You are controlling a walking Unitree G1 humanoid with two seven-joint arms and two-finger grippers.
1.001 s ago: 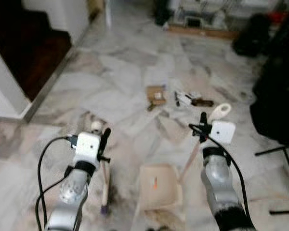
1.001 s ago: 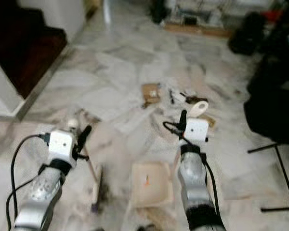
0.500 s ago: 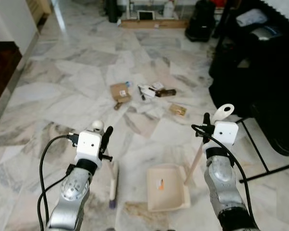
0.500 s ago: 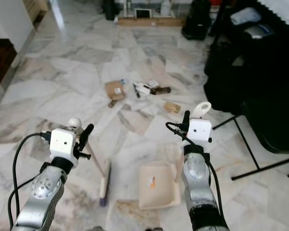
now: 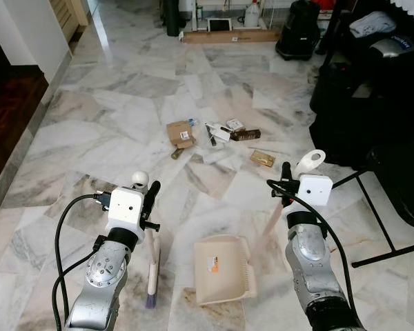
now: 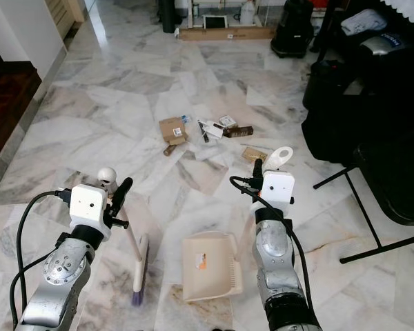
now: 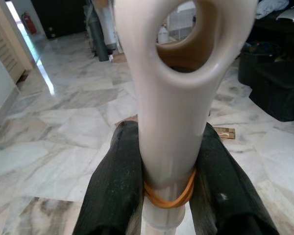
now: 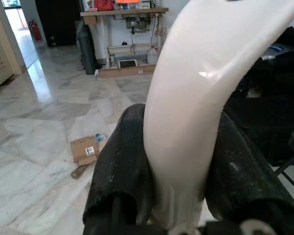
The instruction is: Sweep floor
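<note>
Both arms raised forward; left tool (image 5: 150, 196) and right tool (image 5: 286, 181) clamped, fingers level.

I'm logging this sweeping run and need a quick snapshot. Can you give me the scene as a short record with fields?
left gripper: shut on the broom handle, brush head on the floor
right gripper: shut on the dustpan handle
dustpan: resting on the floor between the arms, to the right of the brush head
litter: a small cardboard box, wrappers and scraps scattered on the floor ahead of the robot
floor: grey-veined marble tiles
surroundings: black chair at right, dark stairs at left
</note>
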